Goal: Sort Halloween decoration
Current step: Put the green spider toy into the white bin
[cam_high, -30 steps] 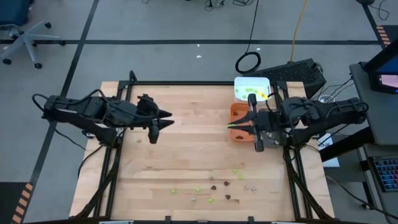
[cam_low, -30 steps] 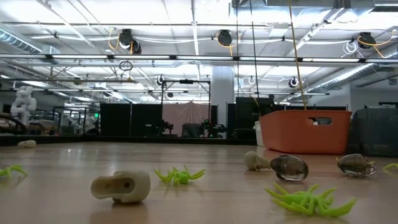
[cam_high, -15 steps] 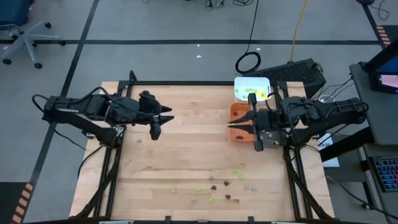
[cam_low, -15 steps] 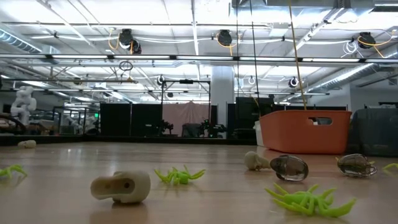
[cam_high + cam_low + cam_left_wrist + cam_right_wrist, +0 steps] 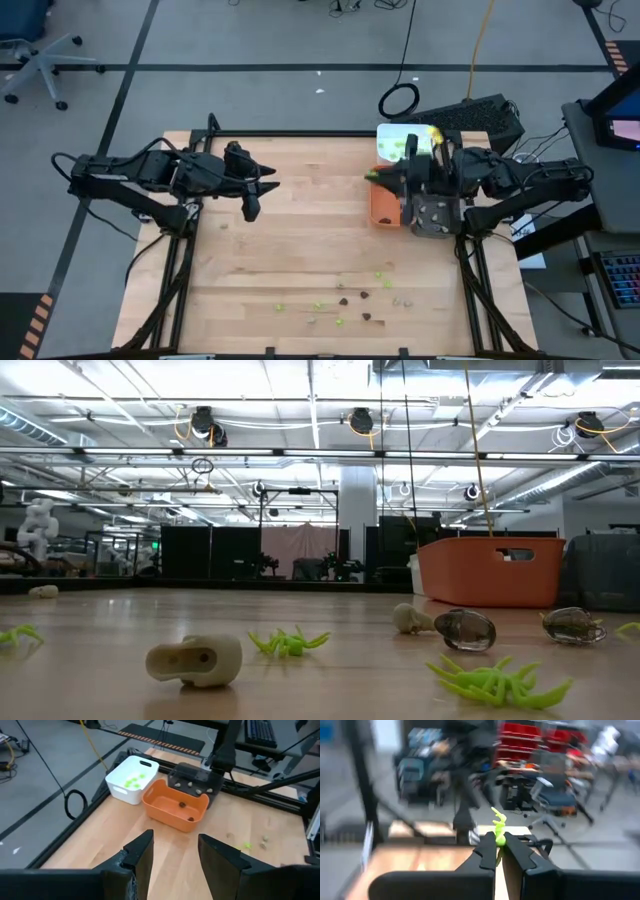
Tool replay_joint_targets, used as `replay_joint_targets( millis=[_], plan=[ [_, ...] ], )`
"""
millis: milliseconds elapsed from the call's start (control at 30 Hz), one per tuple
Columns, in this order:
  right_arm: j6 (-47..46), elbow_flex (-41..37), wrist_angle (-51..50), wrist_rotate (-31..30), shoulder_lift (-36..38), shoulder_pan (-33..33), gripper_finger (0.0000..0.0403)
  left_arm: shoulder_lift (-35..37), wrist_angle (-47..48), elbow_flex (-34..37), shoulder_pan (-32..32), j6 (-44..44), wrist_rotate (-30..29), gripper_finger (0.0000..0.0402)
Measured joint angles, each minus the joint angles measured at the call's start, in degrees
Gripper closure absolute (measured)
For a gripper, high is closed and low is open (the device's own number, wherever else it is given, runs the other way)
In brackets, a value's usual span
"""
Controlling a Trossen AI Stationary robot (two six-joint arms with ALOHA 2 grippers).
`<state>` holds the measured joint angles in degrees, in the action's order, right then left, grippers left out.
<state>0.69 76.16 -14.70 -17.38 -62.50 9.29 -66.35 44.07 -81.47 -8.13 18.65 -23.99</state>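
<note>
My right gripper (image 5: 372,176) hangs above the orange tray's (image 5: 383,205) far left corner, next to the white tray (image 5: 400,138), and is shut on a lime-green Halloween decoration (image 5: 498,827). My left gripper (image 5: 262,195) hovers open over the table's left middle, with nothing between its fingers (image 5: 175,851). Several loose green, dark and pale decoration pieces (image 5: 345,300) lie on the wood near the front edge. The low view shows a pale skull (image 5: 195,660), green spiders (image 5: 289,643) and dark beetles (image 5: 465,628) among them. My right gripper pinches the green piece's lower body (image 5: 499,840) between its two fingertips, only at their free ends. The fingers lie level and point toward the table's left side. Thin legs stick out past the tips, and the piece is lifted clear of the trays.
The white tray (image 5: 132,780) holds green pieces, the orange tray (image 5: 175,809) a few dark ones, and a dark grey tray (image 5: 195,776) beside it some pale ones. All three stand at the table's far right. Bare wood (image 5: 300,240) lies between the two arms.
My right gripper has swung toward the table's far edge, from over the orange tray toward the white tray. Its wrist has rolled, and the green piece has stayed pinched. My left gripper has rolled a little in place.
</note>
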Motion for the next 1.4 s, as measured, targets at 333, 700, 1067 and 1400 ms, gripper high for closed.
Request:
replay_joint_targets(
  millis=[333,700,1067,1400],
  plan=[
    [-37.4,0.0,-0.5,-0.5,0.0,-4.6,0.0403,0.0,0.0,0.0,2.5,0.0,-0.1,0.0240],
    [-46.7,0.0,0.3,5.4,0.3,-8.8,0.0403,0.0,0.0,0.0,5.5,0.2,-0.1,0.0240],
    [-45.8,0.0,-14.4,5.6,1.0,-25.2,0.0403,-0.4,-0.1,0.0,5.5,-0.8,-0.3,0.0240],
    [-35.6,0.0,-33.4,15.5,-3.0,-45.6,0.0403,-0.4,-1.3,0.0,5.5,-5.9,-3.2,0.0240]
  ],
)
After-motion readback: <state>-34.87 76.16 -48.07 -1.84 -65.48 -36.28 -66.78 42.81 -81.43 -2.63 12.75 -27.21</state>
